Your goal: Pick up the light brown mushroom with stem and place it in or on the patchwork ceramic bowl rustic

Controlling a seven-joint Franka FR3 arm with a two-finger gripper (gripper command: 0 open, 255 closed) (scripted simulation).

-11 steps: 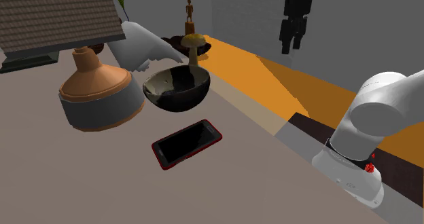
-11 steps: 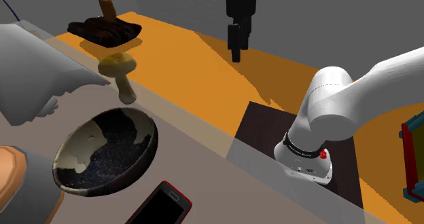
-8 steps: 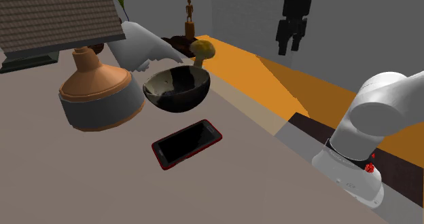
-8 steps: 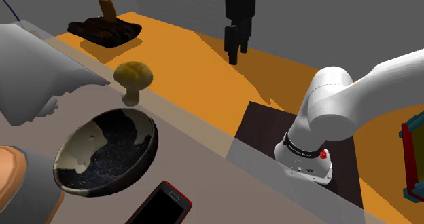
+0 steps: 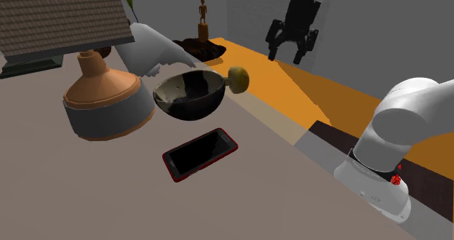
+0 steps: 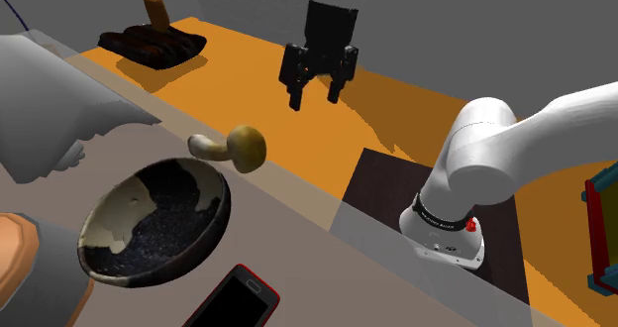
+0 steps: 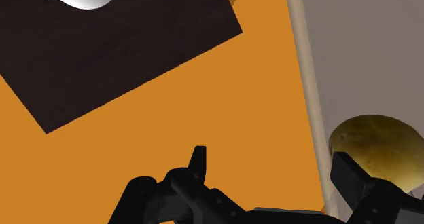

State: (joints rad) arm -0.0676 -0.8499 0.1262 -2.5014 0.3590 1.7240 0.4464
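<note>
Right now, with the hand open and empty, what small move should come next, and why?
Probably swing the open black hand over the light brown stemmed mushroom: it is tipped on its side beside the dark, cream-patched bowl, not in it, and the hand hangs off to one side.

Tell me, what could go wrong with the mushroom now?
1. The mushroom lies on its side next to the bowl, near the edge of the table, so it might roll off onto the orange floor.
2. The open gripper hangs over that floor, holding nothing. Reaching for the mushroom so close to the bowl, it could knock the bowl.
</note>
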